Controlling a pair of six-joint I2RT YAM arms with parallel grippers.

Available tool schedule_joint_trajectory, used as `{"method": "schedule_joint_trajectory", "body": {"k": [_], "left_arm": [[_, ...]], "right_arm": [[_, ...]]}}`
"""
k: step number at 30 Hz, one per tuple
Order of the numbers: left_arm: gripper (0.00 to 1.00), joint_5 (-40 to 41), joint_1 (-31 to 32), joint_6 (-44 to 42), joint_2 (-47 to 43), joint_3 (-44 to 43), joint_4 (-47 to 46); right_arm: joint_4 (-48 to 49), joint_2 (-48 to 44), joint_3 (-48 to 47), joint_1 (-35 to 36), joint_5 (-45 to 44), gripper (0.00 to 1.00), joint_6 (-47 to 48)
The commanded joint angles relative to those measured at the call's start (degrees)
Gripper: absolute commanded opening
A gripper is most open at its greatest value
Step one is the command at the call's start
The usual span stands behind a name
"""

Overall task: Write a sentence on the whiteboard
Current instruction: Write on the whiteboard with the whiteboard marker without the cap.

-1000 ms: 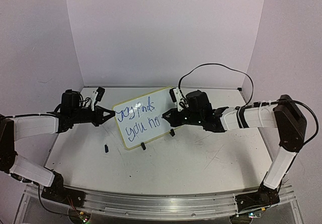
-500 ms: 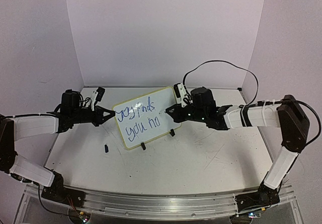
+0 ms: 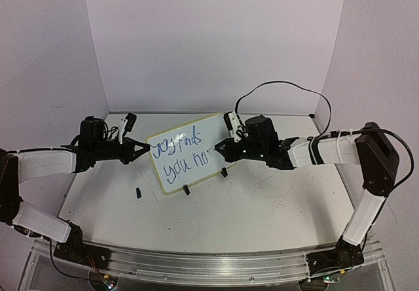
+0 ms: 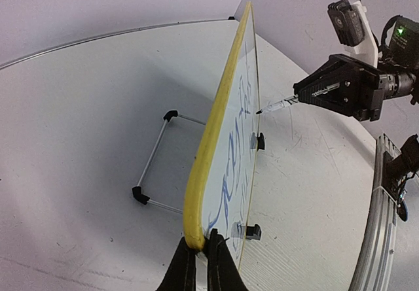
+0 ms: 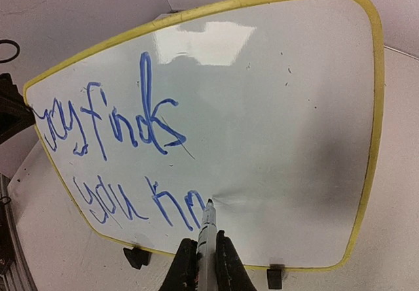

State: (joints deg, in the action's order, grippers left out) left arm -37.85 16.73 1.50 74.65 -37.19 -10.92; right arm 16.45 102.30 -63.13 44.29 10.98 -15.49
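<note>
Mid-worktop, nearer the far edge, the whiteboard is standing tilted back on its feet. The left gripper is pinching shut on the yellow frame at its left edge, bracing it. The right gripper is clamping a marker, tip sitting at the end of the second blue line, contact too close to call. Judgement: the next stroke is wanting light, even pressure square to the board, travelling right into bare white, so the brace is not overpowered.

Small dark piece on the scuffed white table
</note>
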Motion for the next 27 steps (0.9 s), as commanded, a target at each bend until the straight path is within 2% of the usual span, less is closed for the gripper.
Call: {"method": "schedule_joint_trajectory", "body": {"k": [1,27], "left_arm": [[0.00,2.5,0.5,-4.4,1.1,-1.3,2.9],[0.00,2.2,0.4,-4.4,1.3,-1.3,2.9]], "right_arm": [[1.1,1.0,-3.0,0.1,-0.1,0.00,0.8],[1.0,1.3,-0.3,0.1,-1.4,0.00,-1.0]]}}
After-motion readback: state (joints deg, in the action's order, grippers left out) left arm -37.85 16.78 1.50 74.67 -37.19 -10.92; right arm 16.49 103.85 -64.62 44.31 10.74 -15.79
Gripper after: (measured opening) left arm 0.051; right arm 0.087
